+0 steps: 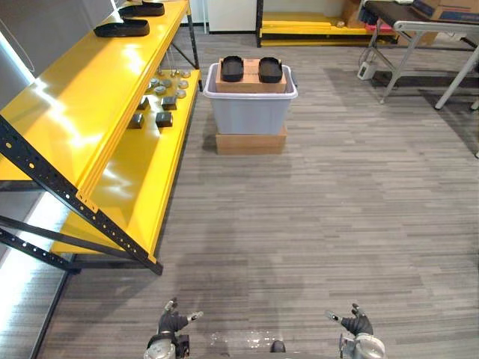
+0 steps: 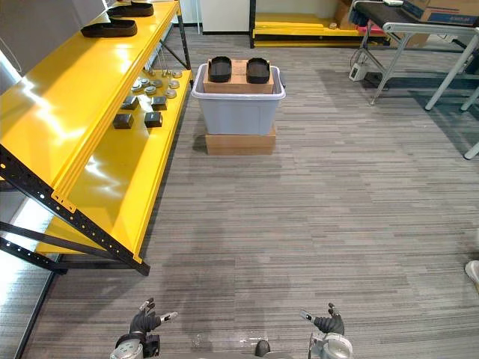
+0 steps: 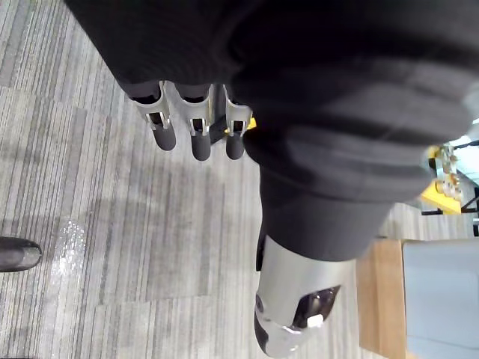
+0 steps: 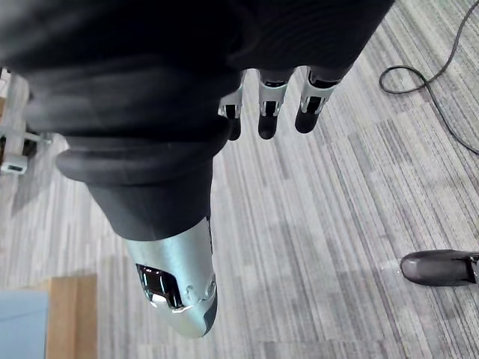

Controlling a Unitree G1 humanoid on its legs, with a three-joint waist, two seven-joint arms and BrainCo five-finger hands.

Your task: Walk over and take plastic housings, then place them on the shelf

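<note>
Two black oval plastic housings (image 1: pixel 232 69) lie side by side on a cardboard box (image 1: pixel 251 84), upper centre. Two more housings (image 1: pixel 122 28) rest on the yellow shelf (image 1: pixel 67 112), upper left.

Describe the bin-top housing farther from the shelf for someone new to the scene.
Right of the yellow shelf stands a grey bin topped with cardboard. Two black oval housings lie side by side on it; the target housing is the right one, its twin lying nearer the shelf.
</note>
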